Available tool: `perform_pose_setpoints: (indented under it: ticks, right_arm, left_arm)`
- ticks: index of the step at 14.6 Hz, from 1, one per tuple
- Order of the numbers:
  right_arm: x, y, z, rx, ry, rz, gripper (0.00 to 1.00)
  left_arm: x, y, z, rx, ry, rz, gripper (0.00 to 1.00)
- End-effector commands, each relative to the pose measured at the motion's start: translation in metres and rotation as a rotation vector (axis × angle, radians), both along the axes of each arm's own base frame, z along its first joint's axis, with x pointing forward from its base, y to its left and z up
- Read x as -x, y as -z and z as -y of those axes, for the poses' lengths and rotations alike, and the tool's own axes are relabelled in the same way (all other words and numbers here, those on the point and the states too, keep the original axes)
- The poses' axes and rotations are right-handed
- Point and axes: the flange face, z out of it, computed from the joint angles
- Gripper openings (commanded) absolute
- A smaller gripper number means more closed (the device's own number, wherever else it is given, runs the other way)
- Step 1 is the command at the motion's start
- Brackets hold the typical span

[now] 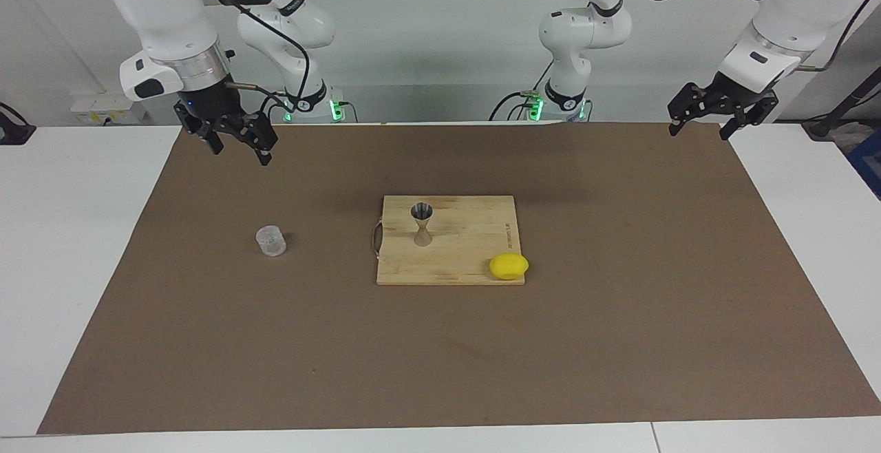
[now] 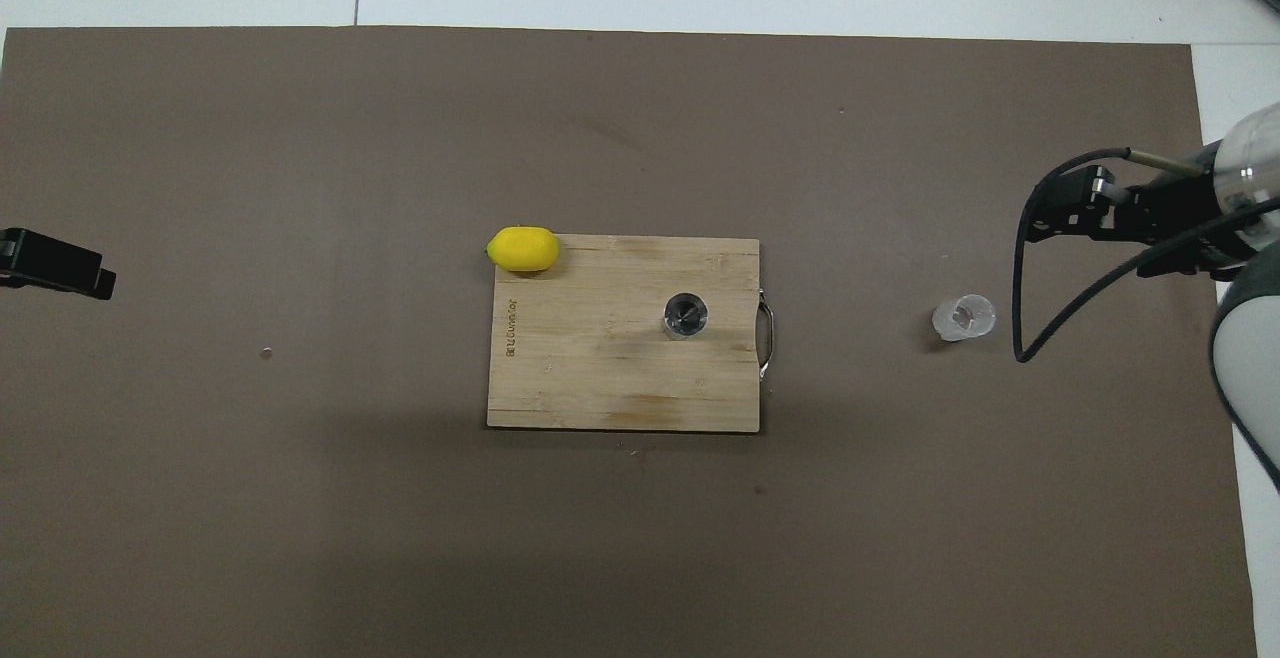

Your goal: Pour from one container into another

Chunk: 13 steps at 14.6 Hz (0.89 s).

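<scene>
Brown mat [image 1: 619,343] | cup [image 1: 270,241], jigger [image 1: 422,224] upright, mouths up | both arms' fingers apart, empty

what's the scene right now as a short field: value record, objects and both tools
clear cup: upright on the brown mat, toward the right arm's end, not held
jigger: upright on the cutting board
lemon: at the board's corner farther from the robots, toward the left arm's end
right tool: open, empty, raised over the mat, apart from the cup
left tool: open, empty, waiting over its end of the mat
</scene>
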Motion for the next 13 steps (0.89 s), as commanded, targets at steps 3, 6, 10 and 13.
perform_pose_setpoints:
  ticks: [3, 6, 10, 13]
  right_arm:
    - [0.003, 0.015, 0.001, 0.032, -0.130, -0.064, 0.99]
    - [0.004, 0.018, 0.003, 0.034, -0.206, -0.063, 0.99]
    - [0.004, 0.016, 0.005, 0.069, -0.261, -0.060, 0.99]
    - [0.005, 0.012, 0.004, 0.062, -0.249, -0.053, 0.99]
  left_arm:
    - [0.010, -0.001, 0.000, -0.018, -0.008, -0.005, 1.00]
    - [0.010, -0.001, 0.000, -0.018, -0.008, -0.005, 1.00]
    - [0.010, -0.001, 0.000, -0.018, -0.008, -0.005, 1.00]
    - [0.010, -0.001, 0.000, -0.018, -0.008, -0.005, 1.00]
